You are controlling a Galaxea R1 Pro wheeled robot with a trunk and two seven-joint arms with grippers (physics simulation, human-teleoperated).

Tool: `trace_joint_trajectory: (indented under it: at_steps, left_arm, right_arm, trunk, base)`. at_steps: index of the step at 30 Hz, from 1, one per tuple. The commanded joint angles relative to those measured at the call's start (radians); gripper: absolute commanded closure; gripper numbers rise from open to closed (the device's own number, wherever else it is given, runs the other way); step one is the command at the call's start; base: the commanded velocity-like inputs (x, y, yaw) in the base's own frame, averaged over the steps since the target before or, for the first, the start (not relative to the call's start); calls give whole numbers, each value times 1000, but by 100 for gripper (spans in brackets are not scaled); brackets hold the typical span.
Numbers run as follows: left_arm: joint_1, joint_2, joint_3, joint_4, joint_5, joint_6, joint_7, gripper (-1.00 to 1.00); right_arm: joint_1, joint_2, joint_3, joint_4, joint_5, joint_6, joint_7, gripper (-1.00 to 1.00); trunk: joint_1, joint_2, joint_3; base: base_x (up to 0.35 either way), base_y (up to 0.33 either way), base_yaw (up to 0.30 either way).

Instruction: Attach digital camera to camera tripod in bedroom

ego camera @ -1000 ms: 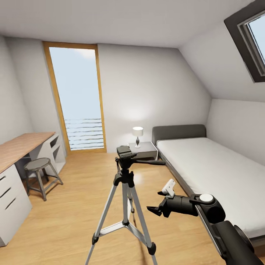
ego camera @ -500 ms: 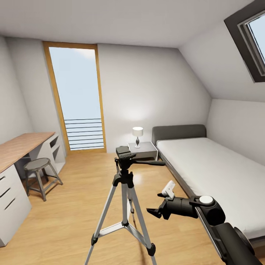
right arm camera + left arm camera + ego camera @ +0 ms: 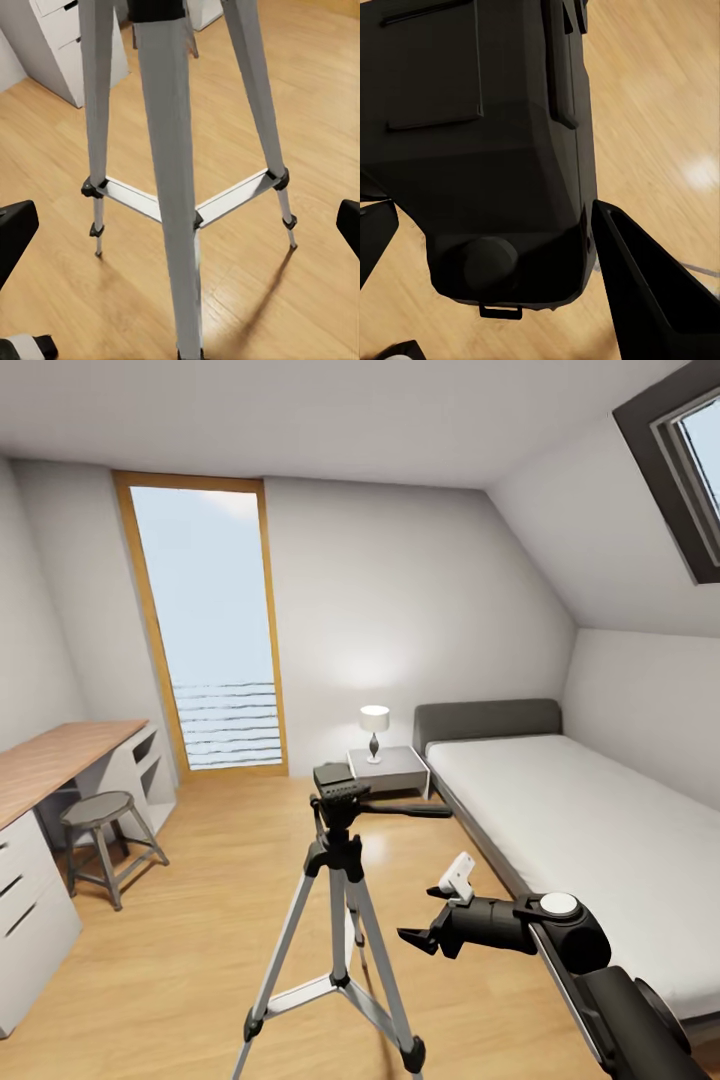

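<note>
The camera tripod [image 3: 337,860] stands on the wood floor in the middle of the bedroom, silver legs spread, its black head [image 3: 338,784] bare on top and the pan handle [image 3: 410,810] pointing right. My right gripper [image 3: 418,938] hovers open to the right of the legs at about mid height. In the right wrist view its fingertips [image 3: 16,229] sit far apart with the tripod legs [image 3: 169,150] beyond them. The black digital camera [image 3: 487,135] sits between the fingers [image 3: 652,300] of my left gripper [image 3: 510,255], which is shut on it.
A grey-framed white bed [image 3: 590,830] runs along the right, with a nightstand and lamp [image 3: 375,732] at its head. At the left are a wood-topped desk [image 3: 50,760] with white drawers and a grey metal stool [image 3: 100,830]. A tall window [image 3: 208,630] stands at the left of the back wall.
The whole head view has shifted a little, so the camera moved; the tripod now sits slightly lower in the picture. My right arm keeps its pose.
</note>
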Motion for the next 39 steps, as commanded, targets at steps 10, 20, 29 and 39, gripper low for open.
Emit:
trace_joint_trajectory:
  at_steps: [10, 20, 29, 39]
  left_arm:
    - [0, 4, -1, -2, 9, 5, 5, 100]
    - [-1, 18, -2, -13, 8, 15, 4, 100]
    - [-2, 19, -1, -13, 6, 17, 6, 100]
    - [-2, 21, -1, -12, 6, 18, 8, 100]
  right_arm:
    - [2, 5, 0, 8, 14, 5, 5, -100]
    - [17, 34, 19, 156, 16, -37, 0, -100]
    - [19, 42, 52, 209, 17, -114, -3, -100]
    - [19, 51, 70, 255, 17, -234, -7, -100]
  trunk:
    - [1, -2, -2]
    - [1, -2, -2]
    - [1, -2, -2]
    - [1, -2, -2]
  base:
    - [44, 0, 0]
    - [3, 0, 0]
    - [0, 0, 0]
    - [0, 0, 0]
